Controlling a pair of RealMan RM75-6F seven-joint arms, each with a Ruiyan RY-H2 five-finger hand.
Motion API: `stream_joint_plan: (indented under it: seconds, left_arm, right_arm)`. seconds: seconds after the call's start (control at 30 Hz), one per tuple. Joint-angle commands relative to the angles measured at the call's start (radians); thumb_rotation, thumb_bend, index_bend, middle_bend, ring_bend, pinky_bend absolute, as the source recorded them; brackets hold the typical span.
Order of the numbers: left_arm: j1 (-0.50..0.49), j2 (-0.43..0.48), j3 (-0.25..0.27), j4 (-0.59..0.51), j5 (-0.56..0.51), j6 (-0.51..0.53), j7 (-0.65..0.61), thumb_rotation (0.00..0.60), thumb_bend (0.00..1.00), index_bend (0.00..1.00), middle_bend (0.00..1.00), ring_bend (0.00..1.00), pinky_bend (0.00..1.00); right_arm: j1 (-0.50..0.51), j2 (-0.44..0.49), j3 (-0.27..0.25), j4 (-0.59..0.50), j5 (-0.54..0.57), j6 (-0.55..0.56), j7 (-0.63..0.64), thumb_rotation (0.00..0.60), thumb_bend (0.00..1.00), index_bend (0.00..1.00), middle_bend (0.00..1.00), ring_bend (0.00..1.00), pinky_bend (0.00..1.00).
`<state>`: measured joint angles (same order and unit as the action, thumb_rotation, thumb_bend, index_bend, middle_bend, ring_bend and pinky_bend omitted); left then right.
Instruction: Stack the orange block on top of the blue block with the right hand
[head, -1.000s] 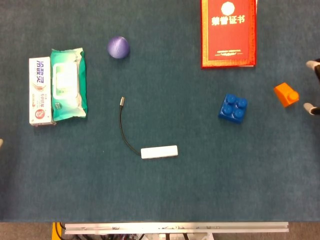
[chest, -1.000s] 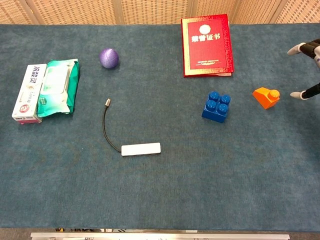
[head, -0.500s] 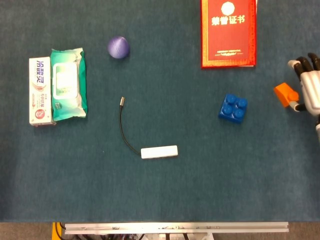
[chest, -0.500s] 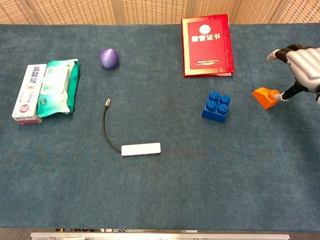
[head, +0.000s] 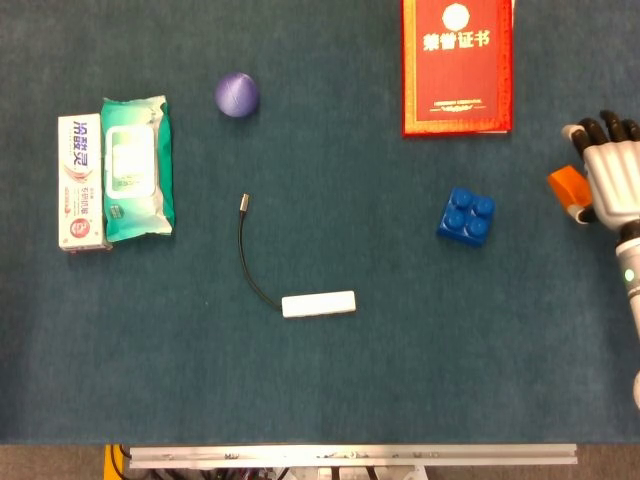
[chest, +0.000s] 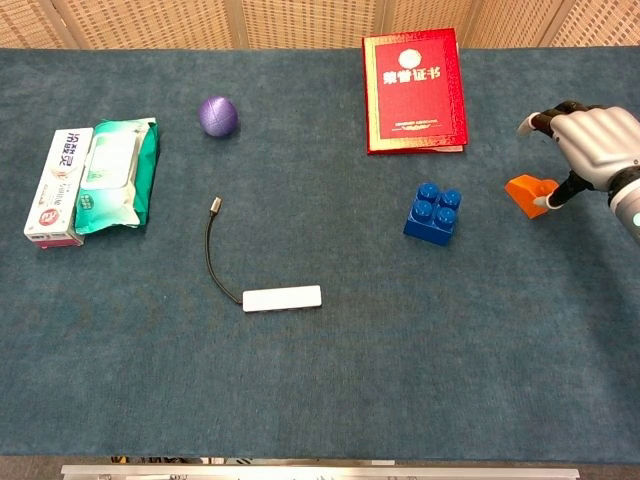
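The orange block (head: 563, 185) (chest: 524, 189) lies on the blue cloth at the far right, partly covered by my right hand (head: 608, 178) (chest: 588, 146). That hand hovers over the block's right side with its fingers spread and the thumb tip by the block's edge; it holds nothing. The blue block (head: 466, 216) (chest: 432, 213), with round studs on top, sits to the left of the orange one, apart from it. My left hand shows in neither view.
A red booklet (head: 457, 65) lies at the back, above the blue block. A white adapter with a black cable (head: 318, 304) sits mid-table. A purple ball (head: 237, 95), a wipes pack (head: 136, 167) and a toothpaste box (head: 81, 181) occupy the left side.
My right hand has come in from the right edge and moved left over the orange block, now covering its right part. The blocks have not moved.
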<state>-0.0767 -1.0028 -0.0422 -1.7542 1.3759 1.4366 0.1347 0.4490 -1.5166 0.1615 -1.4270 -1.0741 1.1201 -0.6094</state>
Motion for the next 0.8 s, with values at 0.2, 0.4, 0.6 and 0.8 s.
stream_joint_plan:
  seconds: [0.2, 0.4, 0.6, 0.8]
  left_arm:
    - [0.005, 0.007, -0.002, -0.006, 0.000, 0.008, -0.010, 0.600, 0.04, 0.51, 0.61, 0.49, 0.46]
    - [0.008, 0.013, -0.003, -0.011, -0.001, 0.011, -0.020, 0.600, 0.04, 0.51, 0.61, 0.49, 0.46]
    - [0.012, 0.018, -0.002, -0.019, 0.008, 0.016, -0.025, 0.600, 0.04, 0.51, 0.61, 0.49, 0.46]
    - [0.011, 0.019, -0.002, -0.019, 0.004, 0.012, -0.028, 0.600, 0.04, 0.51, 0.61, 0.49, 0.46]
  right_arm:
    - [0.022, -0.022, -0.004, 0.021, 0.016, -0.016, -0.013, 0.600, 0.00, 0.25, 0.24, 0.11, 0.19]
    - [0.032, -0.034, -0.010, 0.041, 0.036, -0.027, -0.026, 0.600, 0.00, 0.25, 0.24, 0.11, 0.19]
    - [0.042, -0.036, -0.009, 0.057, 0.068, -0.037, -0.045, 0.600, 0.00, 0.25, 0.24, 0.11, 0.19]
    - [0.046, -0.031, -0.011, 0.073, 0.094, -0.040, -0.056, 0.600, 0.00, 0.25, 0.24, 0.11, 0.19]
